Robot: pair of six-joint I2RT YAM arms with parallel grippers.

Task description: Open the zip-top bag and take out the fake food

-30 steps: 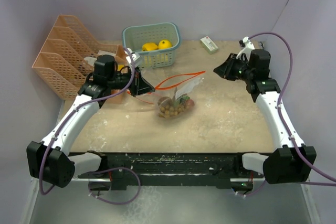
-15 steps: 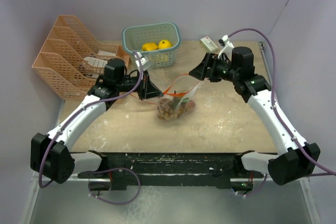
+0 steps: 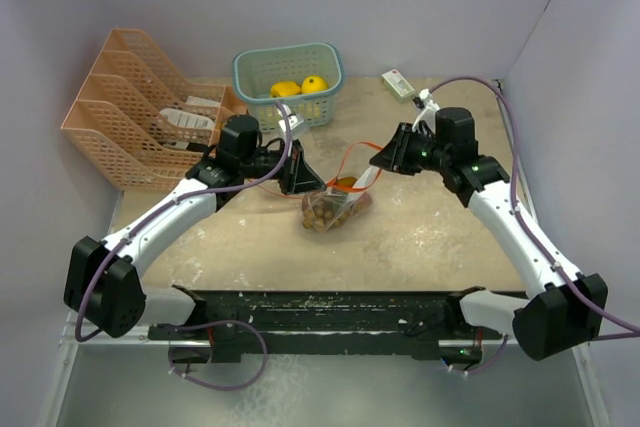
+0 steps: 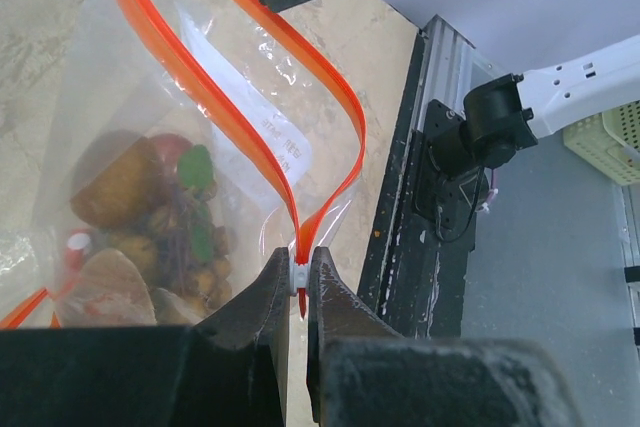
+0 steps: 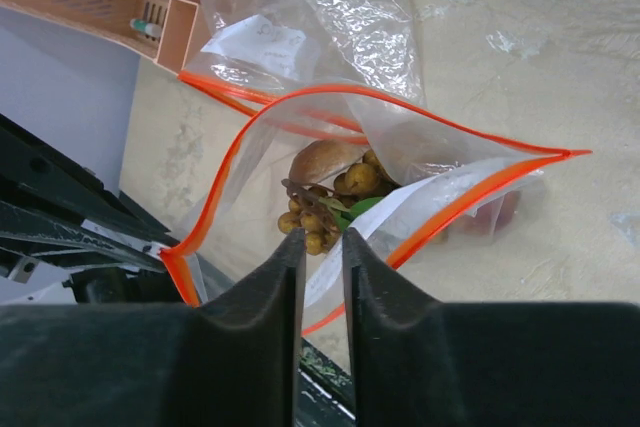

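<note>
Left wrist view: left gripper [image 4: 299,282] is clamped on orange rim [image 4: 355,132] of zip-top bag [image 4: 240,147].
Right gripper [image 5: 322,252]: jaws narrowly apart at bag mouth; hold cannot be told.
Fake food [image 5: 340,187]: inside bag, between both grippers; judged light, slippery.
Handling: film limp; stiffer rim is preferred.

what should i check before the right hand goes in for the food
1. bag rim pinched by left hand: ok
2. bag mouth spread open: ok
3. fake food visible through the mouth: ok
4. right hand at the mouth: ok
5. right hand free of the bag film: cannot tell
6. bag emptied: not ok, food inside
</note>
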